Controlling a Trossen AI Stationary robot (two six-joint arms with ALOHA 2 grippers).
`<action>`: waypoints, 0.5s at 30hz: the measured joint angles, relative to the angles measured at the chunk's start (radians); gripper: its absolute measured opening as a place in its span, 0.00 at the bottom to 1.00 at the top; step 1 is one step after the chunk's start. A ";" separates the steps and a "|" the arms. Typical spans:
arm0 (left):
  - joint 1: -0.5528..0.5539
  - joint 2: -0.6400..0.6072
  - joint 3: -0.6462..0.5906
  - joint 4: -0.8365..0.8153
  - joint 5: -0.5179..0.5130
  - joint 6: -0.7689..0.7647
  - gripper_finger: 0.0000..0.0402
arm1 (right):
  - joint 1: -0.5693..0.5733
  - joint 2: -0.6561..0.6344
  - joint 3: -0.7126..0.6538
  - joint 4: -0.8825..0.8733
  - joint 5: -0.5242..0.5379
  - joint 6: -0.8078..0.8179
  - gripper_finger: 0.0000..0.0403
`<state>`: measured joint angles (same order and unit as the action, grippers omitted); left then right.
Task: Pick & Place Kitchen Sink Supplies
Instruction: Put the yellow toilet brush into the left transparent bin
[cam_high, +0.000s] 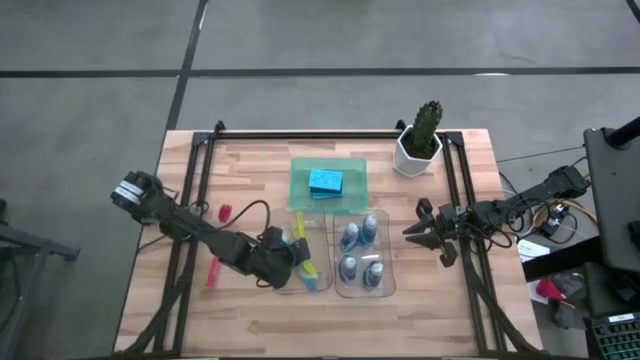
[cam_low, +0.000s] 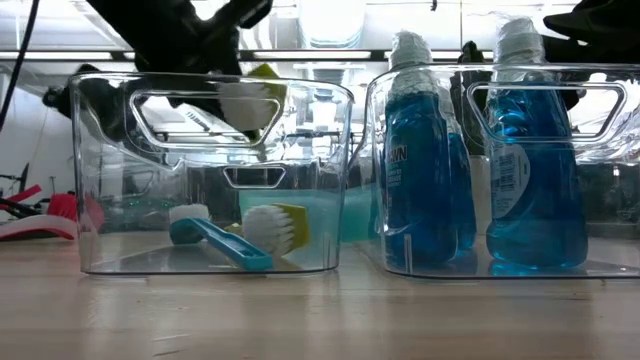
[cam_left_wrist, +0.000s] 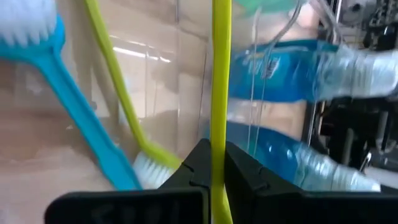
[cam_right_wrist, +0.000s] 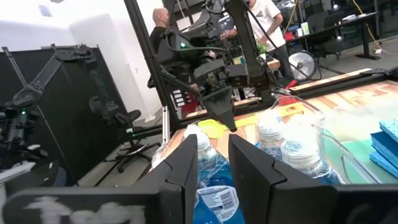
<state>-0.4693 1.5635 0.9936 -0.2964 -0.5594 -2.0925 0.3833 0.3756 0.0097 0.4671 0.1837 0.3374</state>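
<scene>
Yellow-green brush (cam_left_wrist: 221, 93) pinched in the left gripper (cam_left_wrist: 211, 177) over the clear bin (cam_low: 100, 200); right gripper (cam_right_wrist: 213, 158) parted, holding nothing

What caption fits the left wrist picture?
Left gripper holding a yellow-green brush over the clear bin, beside a blue brush.

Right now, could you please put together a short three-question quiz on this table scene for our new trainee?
1. True or false: the left end effector is shut on a yellow-green brush.
2. Which container holds the bottles of blue liquid? A) the green tray B) the right clear bin C) the left clear bin
3. Fill in: the blue sponges lie in the green ____.

Key: 1 true. 2 B, the right clear bin; the left clear bin holds brushes. 3 tray.
</scene>
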 joint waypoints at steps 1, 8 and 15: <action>0.006 0.000 0.000 0.000 -0.002 0.002 0.05 | 0.000 0.000 0.000 0.000 0.000 0.000 0.22; 0.042 0.018 0.000 -0.038 0.033 0.012 0.06 | 0.000 0.000 0.000 0.000 0.000 0.000 0.20; 0.047 0.031 0.000 -0.034 0.076 0.013 0.08 | 0.000 0.000 0.000 0.000 0.000 0.000 0.17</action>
<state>-0.4226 1.5948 0.9932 -0.3303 -0.4837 -2.0798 0.3832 0.3756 0.0097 0.4671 0.1837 0.3375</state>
